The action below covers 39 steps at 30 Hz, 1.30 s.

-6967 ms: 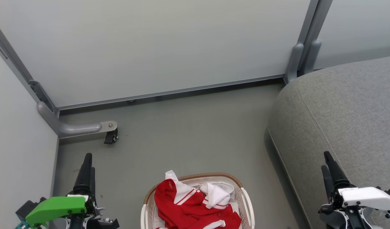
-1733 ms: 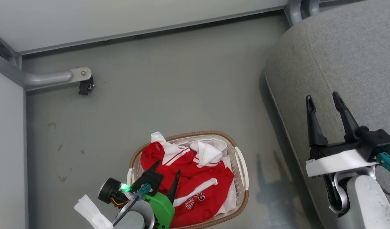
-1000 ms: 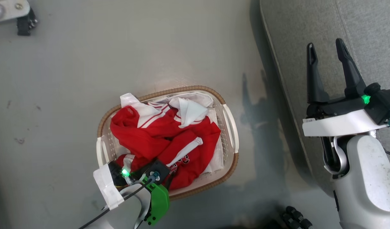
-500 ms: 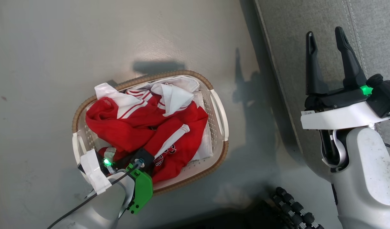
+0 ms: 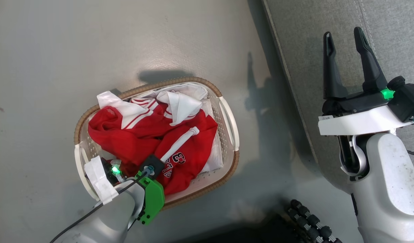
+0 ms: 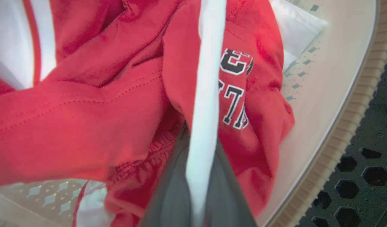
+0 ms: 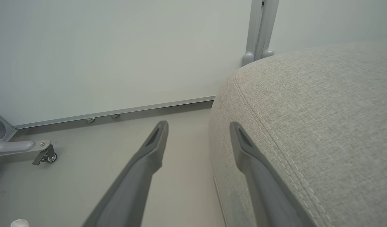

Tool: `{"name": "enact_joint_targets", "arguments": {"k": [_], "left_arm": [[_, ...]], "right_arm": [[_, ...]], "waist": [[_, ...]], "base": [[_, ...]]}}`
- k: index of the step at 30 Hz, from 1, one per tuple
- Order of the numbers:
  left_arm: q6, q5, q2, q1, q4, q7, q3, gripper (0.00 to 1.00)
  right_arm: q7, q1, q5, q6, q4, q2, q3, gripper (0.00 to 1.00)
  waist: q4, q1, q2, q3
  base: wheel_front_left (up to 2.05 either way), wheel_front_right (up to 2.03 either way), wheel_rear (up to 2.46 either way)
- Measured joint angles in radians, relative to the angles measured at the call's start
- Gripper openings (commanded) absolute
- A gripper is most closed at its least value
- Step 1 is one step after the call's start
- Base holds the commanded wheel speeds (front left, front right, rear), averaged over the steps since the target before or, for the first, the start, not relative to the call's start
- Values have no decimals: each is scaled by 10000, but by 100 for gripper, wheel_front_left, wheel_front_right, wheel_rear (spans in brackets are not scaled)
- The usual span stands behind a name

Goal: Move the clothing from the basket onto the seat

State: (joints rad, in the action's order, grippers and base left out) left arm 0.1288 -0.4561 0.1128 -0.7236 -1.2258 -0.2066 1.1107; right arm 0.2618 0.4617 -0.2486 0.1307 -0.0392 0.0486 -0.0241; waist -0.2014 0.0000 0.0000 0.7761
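The basket (image 5: 228, 116), white with a tan rim, stands on the floor with the red and white clothing (image 5: 139, 138) piled inside. My left gripper (image 5: 163, 159) reaches down into its near end and is shut on a white stripe of a red garment. In the left wrist view the left gripper (image 6: 201, 142) pinches that white stripe, with the clothing (image 6: 86, 104) and the basket wall (image 6: 322, 104) around it. My right gripper (image 5: 343, 33) hangs open and empty over the edge of the grey-green seat (image 5: 304, 44). In the right wrist view the right gripper (image 7: 198, 129) stands beside the seat (image 7: 322, 110).
Grey floor (image 5: 92, 44) surrounds the basket. My base's dark wheels (image 5: 309, 221) sit at the bottom, near the basket. A pale wall panel (image 7: 117, 47), a grey post (image 7: 259, 31) and a castered metal leg (image 7: 38, 149) stand beyond the seat.
My left gripper has shut on the white stripe of the red garment, which now runs taut up from it. The head camera shifted slightly. The right gripper stays open.
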Motion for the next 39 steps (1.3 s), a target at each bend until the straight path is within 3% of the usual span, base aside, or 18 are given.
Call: {"name": "enact_joint_targets", "arguments": {"k": [14,27,39], "left_arm": [[0,-418,86,-42,1553,-548,182,0],[-90,59,821,108,4709,-558,-1296,0],[-58,453,1369,-59,6314,-558,-2027,0]], "right_arm": [[0,-515,362,0,-207,-4,146,100],[0,-1739,957,0,-614,-6,307,100],[0,-2740,1220,0,-882,-4,190,100]], "waist": [[294,0,0,-1233],[737,0,0,-3305],[1001,-1,0,-5264]], "base": [[0,0,0],[0,0,0],[0,0,0]]}}
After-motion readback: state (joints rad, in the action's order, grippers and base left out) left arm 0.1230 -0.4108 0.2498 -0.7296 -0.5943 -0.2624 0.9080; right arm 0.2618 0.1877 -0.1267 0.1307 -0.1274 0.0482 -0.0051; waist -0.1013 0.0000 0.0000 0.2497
